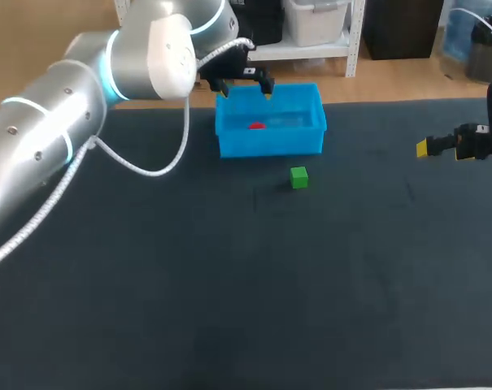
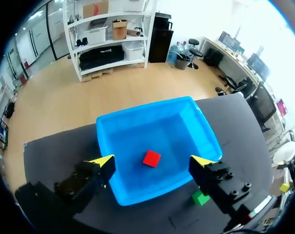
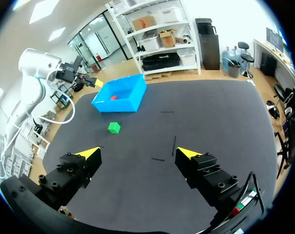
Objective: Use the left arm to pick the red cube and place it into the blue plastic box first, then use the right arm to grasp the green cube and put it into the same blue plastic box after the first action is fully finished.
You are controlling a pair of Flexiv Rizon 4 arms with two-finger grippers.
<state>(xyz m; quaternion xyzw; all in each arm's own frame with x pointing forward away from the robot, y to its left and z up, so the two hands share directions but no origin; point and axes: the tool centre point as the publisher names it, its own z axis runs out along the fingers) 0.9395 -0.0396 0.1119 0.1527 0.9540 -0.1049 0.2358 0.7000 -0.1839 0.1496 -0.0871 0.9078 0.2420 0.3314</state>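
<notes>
Hovering Over the Box: Left Arm, Fingers Empty

My left arm comes in from the left side and bends across the table's far edge. I read its left gripper (image 1: 244, 88) as above the blue plastic box (image 2: 137, 114), fingers spread wide, holding nothing. Count: one box, one red cube (image 2: 151, 158) lying on the box floor, and one green cube (image 1: 299, 177) on the table (image 1: 229, 284) near the box's front wall. My right gripper (image 3: 137, 153) hangs at the table's right side, well apart, wide open and empty.
</notes>
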